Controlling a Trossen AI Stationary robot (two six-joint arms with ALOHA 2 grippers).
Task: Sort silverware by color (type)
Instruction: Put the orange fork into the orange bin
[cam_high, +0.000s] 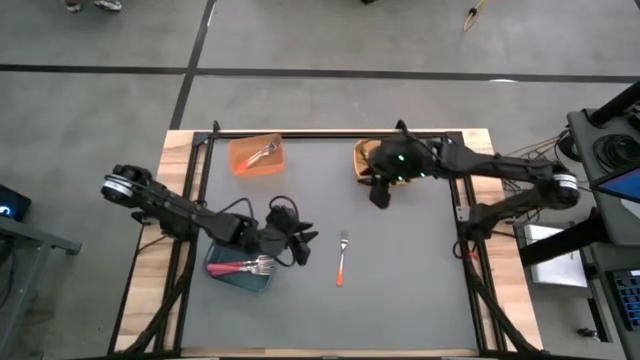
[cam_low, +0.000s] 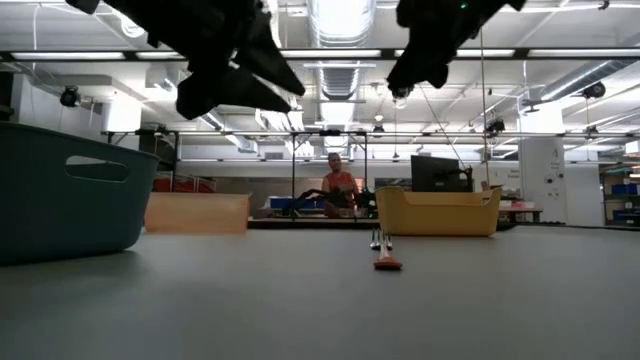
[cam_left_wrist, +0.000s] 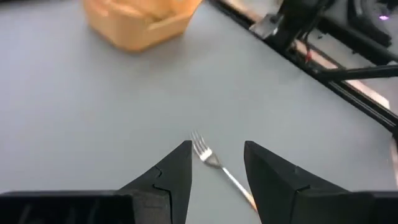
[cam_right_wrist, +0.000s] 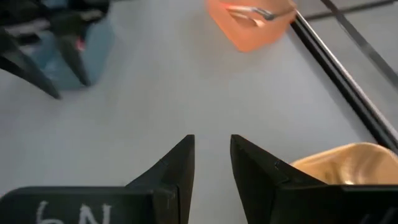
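Observation:
One fork (cam_high: 342, 258) with an orange handle lies flat on the grey mat, tines toward the far edge; it also shows in the low view (cam_low: 385, 255). My left gripper (cam_high: 308, 238) hovers open just left of it, above the mat; in the left wrist view (cam_left_wrist: 217, 144) the fork (cam_left_wrist: 214, 163) shows beyond the gap between the fingers. My right gripper (cam_high: 380, 197) hangs open and empty (cam_right_wrist: 212, 138) in front of the yellow-orange bin (cam_high: 368, 157). Red-handled forks (cam_high: 245, 266) lie in the teal bin (cam_high: 232, 276). A fork (cam_high: 262, 153) lies in the orange bin (cam_high: 240, 160).
The bins stand at the mat's far left, far right and near left. Black frame rails (cam_high: 330, 134) run along the table's far edge and sides. Open mat lies around and right of the fork. A person (cam_low: 340, 190) sits in the room far behind the table.

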